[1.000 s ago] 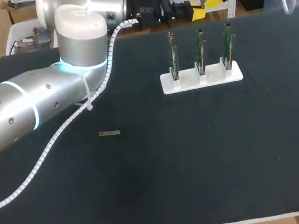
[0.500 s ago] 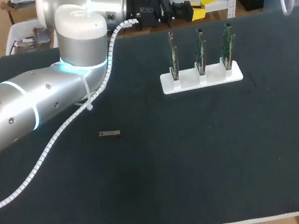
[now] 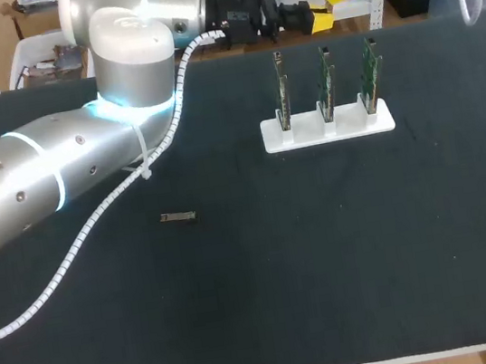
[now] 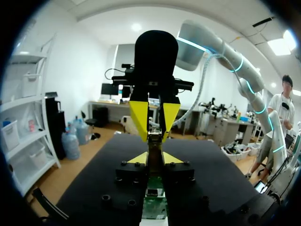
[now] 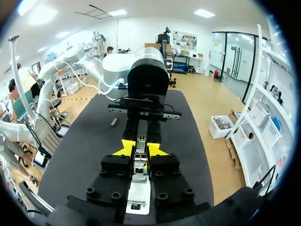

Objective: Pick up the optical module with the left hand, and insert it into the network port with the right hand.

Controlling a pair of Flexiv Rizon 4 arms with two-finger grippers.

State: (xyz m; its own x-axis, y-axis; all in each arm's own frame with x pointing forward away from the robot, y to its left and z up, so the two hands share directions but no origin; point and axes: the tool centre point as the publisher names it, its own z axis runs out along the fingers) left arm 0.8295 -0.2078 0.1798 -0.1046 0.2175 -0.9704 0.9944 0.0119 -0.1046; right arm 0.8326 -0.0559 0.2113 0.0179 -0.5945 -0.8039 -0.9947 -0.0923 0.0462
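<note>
Left tool behind three-board rack, optical module held in it.

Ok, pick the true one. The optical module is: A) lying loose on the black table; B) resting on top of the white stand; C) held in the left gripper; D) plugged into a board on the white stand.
C: the optical module is held in the left gripper, with the right gripper now gripping it too.

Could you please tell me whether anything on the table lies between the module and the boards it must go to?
Nothing visible does; only open space lies between the module and the boards.
</note>
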